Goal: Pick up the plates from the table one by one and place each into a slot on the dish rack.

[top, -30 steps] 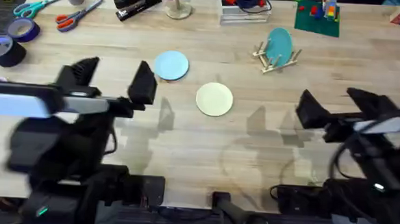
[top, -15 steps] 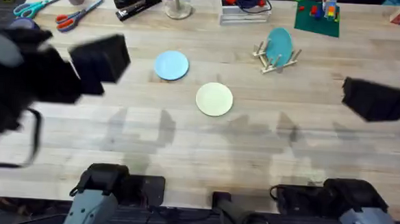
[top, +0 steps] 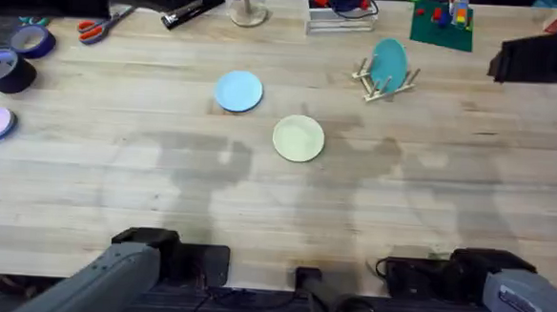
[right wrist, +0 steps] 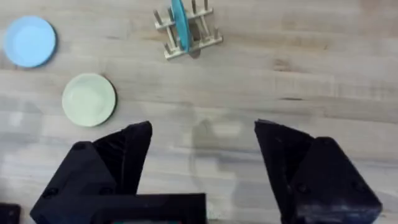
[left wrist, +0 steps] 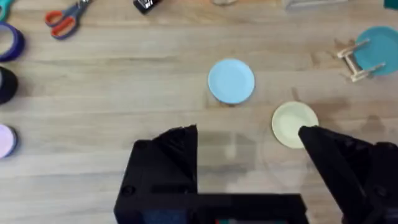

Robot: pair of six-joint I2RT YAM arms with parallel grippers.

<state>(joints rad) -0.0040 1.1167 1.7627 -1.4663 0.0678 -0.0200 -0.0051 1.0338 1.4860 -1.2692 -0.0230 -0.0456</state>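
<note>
Plates lie flat on the bench, both free of any grip: the sky-blue plate and the cream-yellow plate, near each other but not touching. Being round and flat, they have no long axis that I can name.

In the overhead view both arms are cut off: only a dark shape of the left arm is seen at the top left edge and of the right arm at the far right edge, and their fingers are hard to make out there.

The left claw is open, its jaws wide apart and holding nothing. The sky-blue plate lies beyond it, between the lines of its two fingers; the cream-yellow plate is just beside the tip of one finger, which hides a small part of its rim.

The right claw is also open and holds nothing. The dish rack stands well beyond it, with a teal plate upright on edge in a slot between the pegs.
</note>
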